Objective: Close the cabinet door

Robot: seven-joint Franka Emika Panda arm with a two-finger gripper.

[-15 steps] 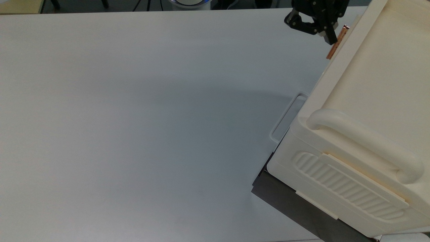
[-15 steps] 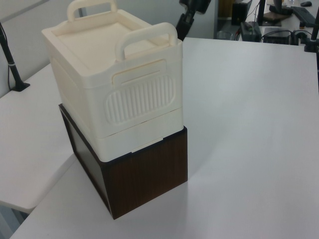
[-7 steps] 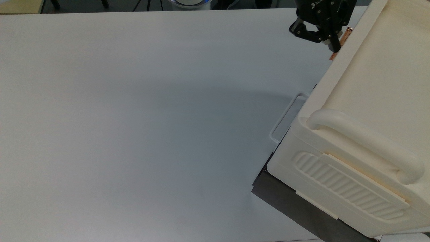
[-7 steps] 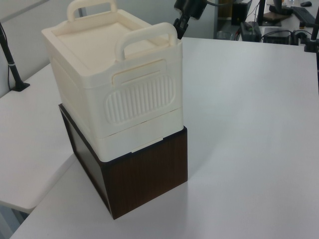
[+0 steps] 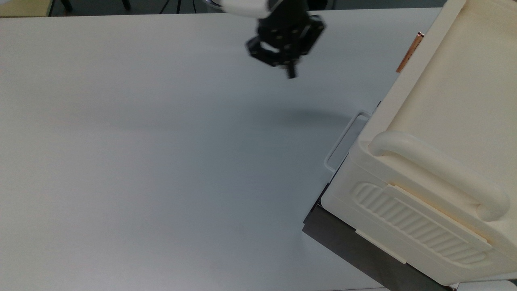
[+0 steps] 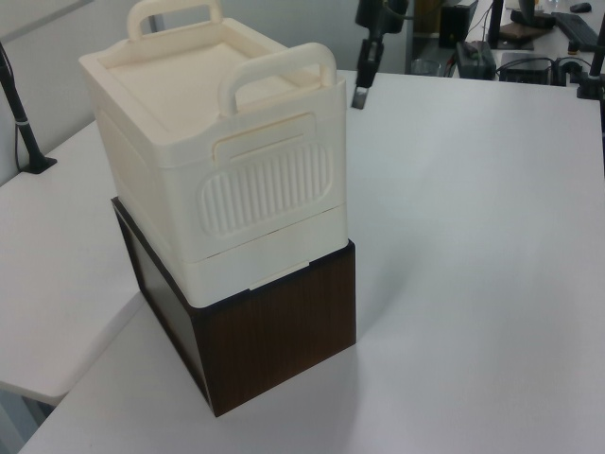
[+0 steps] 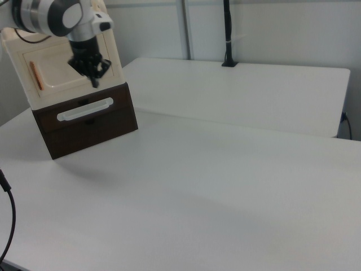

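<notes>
Cabinet (image 5: 452,121) at the top view's right edge, stacked on a dark wooden box (image 6: 274,331) on the white tabletop (image 5: 161,161). Door (image 7: 62,70) flush against the cabinet front, copper handle strip (image 5: 409,52) at its far end. End effector (image 5: 287,66) above bare tabletop, well apart from the door toward the top view's left, empty; clenched.
</notes>
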